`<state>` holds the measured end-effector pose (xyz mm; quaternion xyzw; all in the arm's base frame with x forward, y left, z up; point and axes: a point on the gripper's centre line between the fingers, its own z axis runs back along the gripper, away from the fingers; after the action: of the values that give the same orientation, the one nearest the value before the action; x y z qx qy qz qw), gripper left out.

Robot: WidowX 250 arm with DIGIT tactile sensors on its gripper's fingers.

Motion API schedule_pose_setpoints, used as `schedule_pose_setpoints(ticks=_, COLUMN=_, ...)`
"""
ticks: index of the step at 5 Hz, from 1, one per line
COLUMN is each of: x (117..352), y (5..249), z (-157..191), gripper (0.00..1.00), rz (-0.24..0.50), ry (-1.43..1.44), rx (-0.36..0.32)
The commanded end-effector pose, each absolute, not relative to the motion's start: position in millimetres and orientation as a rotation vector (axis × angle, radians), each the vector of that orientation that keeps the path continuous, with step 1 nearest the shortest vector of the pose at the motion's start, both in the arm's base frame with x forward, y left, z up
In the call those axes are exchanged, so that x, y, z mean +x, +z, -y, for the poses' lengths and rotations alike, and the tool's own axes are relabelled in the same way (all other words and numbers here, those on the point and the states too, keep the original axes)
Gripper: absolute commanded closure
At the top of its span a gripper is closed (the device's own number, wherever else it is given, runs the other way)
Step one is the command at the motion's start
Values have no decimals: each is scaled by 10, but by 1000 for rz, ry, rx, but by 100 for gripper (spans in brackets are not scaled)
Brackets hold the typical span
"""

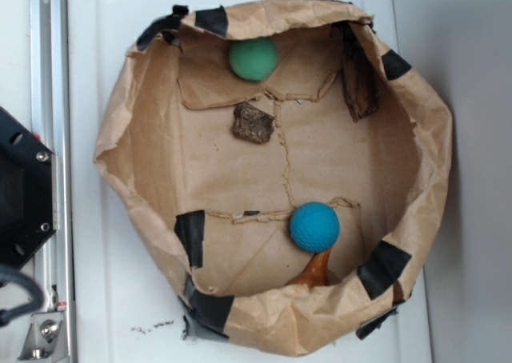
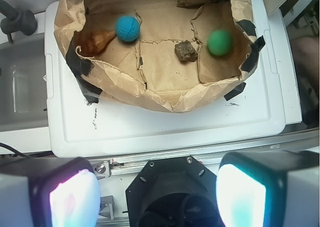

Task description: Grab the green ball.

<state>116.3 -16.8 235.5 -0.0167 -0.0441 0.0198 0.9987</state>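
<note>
Sitting on a white plastic lid (image 1: 112,299), a nest (image 1: 120,151) of crumpled brown paper forms a rough round basin, its walls folded up and patched with strips of black tape (image 1: 190,237). Its floor is flat paper, creased and torn along a few seams.

Five things lie inside. The green ball (image 1: 254,58) rests near the wall at the top in the exterior view, on a flap of paper just under the rim; in the wrist view it sits at the right of the nest (image 2: 220,42). It is small, round and matte, mint green, with a soft foam-like surface and no markings. Near it, but apart from it, lies a rock (image 1: 254,123), dark brown, rough and blocky. A strip of bark (image 1: 359,79), dark and flaky, leans against the wall to the ball's right in the exterior view. On the opposite side sits the blue ball (image 1: 314,227), teal, about the same size, with a dimpled or knitted-looking surface. An amber, glossy, tapering piece (image 1: 314,271) touches it and runs out to the wall.

The gripper (image 2: 157,197) hangs well apart from the nest, over the black robot base (image 2: 170,194). Its two pale, blurred pads (image 2: 75,199) stand wide apart with nothing between them.
</note>
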Motion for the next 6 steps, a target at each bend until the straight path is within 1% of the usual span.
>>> schedule_pose_setpoints(ticks=1, x=1163, y=2355, z=168, gripper=0, rz=88, ry=40, rx=-33)
schedule_pose_setpoints(ticks=2, x=1662, y=2157, z=178, gripper=0, rz=65, ry=197, rx=20)
schedule_pose_setpoints(ticks=3, x=2109, y=1928, z=168, gripper=0, rz=76, ry=337, rx=56)
schedule_pose_setpoints(ticks=4, x=2313, y=1814, z=172, gripper=0, rz=135, ry=506, rx=19)
schedule_pose_setpoints(ticks=5, x=2448, y=1697, z=59, gripper=0, rz=229, ry=720, rx=29)
schedule_pose_setpoints(ticks=6, x=2526, y=1500, z=-75, gripper=0, rz=288, ry=921, rx=91)
